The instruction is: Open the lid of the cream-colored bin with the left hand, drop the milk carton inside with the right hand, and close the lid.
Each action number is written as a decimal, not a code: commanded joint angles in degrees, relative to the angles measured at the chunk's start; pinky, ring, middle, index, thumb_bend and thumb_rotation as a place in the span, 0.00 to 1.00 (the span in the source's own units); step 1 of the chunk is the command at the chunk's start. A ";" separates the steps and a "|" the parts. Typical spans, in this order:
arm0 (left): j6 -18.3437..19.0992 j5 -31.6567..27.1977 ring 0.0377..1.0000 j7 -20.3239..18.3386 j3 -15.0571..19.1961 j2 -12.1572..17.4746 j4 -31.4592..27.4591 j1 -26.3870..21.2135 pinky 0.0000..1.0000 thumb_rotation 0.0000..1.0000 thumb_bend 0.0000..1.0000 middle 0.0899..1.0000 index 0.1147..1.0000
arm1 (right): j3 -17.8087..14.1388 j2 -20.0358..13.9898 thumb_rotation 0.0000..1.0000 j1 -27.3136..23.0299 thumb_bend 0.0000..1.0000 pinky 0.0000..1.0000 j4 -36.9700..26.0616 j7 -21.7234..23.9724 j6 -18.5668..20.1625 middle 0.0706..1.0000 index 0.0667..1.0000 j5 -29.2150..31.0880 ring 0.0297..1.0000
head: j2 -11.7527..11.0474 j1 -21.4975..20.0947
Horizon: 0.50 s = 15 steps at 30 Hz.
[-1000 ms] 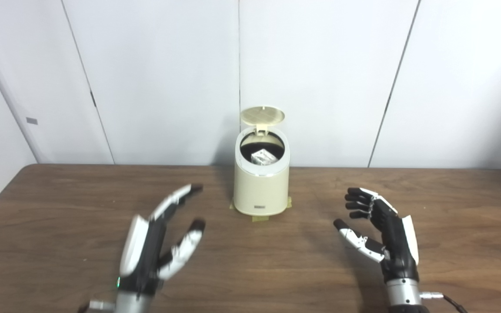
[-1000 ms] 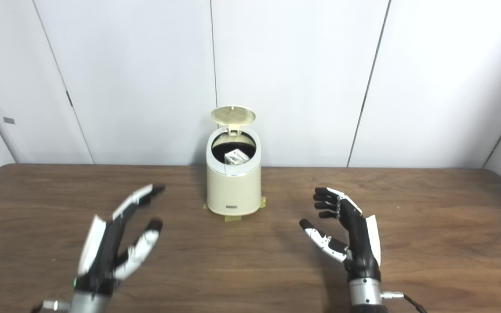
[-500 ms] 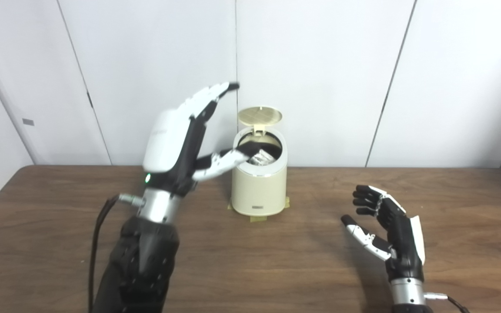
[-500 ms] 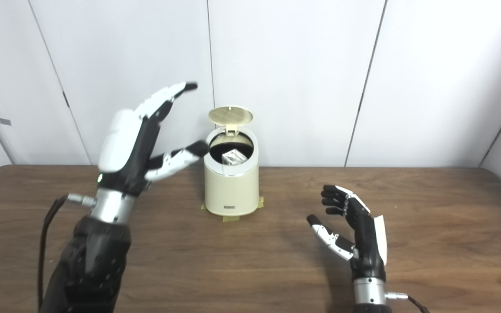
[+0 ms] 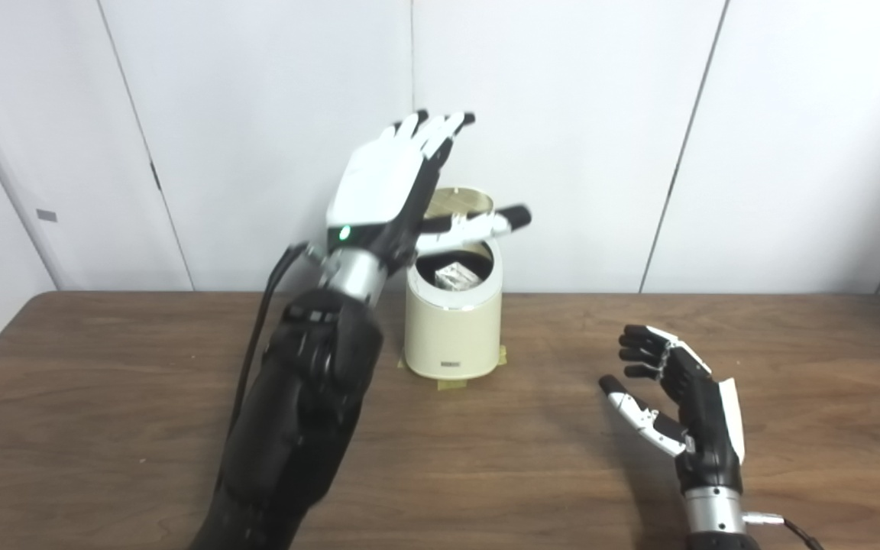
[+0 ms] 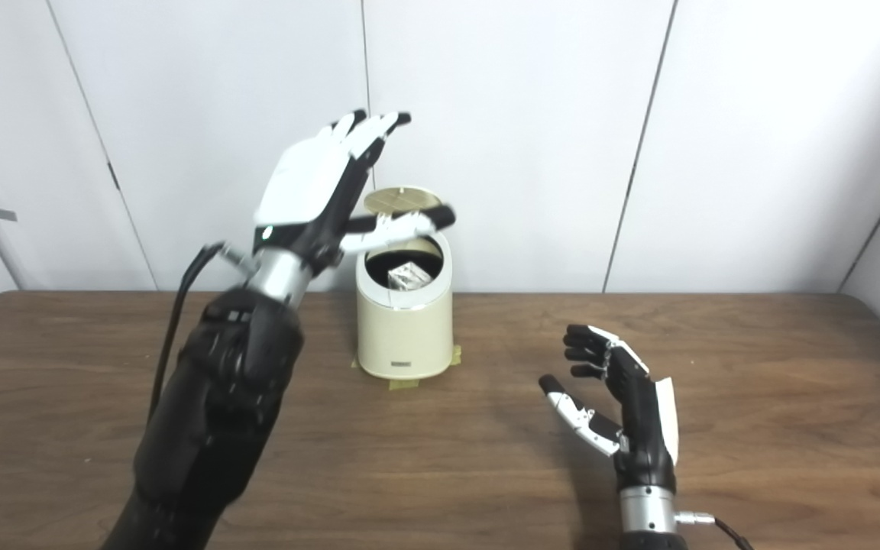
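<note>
1. Left hand (image 5: 390, 183), fingers spread and holding nothing, hovers beside the raised lid (image 5: 461, 201).
2. Cream-colored bin (image 5: 449, 328) stands near the surface's (image 5: 104, 382) far edge, milk carton (image 5: 451, 275) inside; the lid looks light and hinged, so press its top.
3. Right hand (image 5: 677, 405) waits, loosely open and empty.

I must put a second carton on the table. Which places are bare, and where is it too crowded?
Bare wood lies along the table left of the left hand's arm, between the bin and the right hand, and from that hand to the right edge. It is crowded above the bin: the left hand is raised at the open lid.
</note>
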 commanded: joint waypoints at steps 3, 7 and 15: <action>2.60 3.02 1.00 -0.22 -2.12 0.02 5.50 -7.10 1.00 0.98 0.95 0.90 0.90 | 0.47 -0.25 0.20 1.69 0.29 0.59 3.15 0.00 -2.12 0.65 0.65 -1.84 0.65 | 0.48 0.22; 4.13 3.61 1.00 0.85 -3.80 -0.28 9.90 -9.04 1.00 0.97 0.97 0.88 0.88 | 0.88 -0.34 0.19 1.62 0.29 0.59 3.45 0.17 -2.68 0.65 0.64 -1.88 0.65 | 0.28 0.23; 6.67 2.78 1.00 0.07 -5.03 0.13 11.86 -10.06 1.00 0.93 0.98 0.88 0.86 | 1.29 -0.57 0.16 1.59 0.29 0.56 3.64 0.15 -3.20 0.64 0.64 -2.19 0.63 | 0.26 0.19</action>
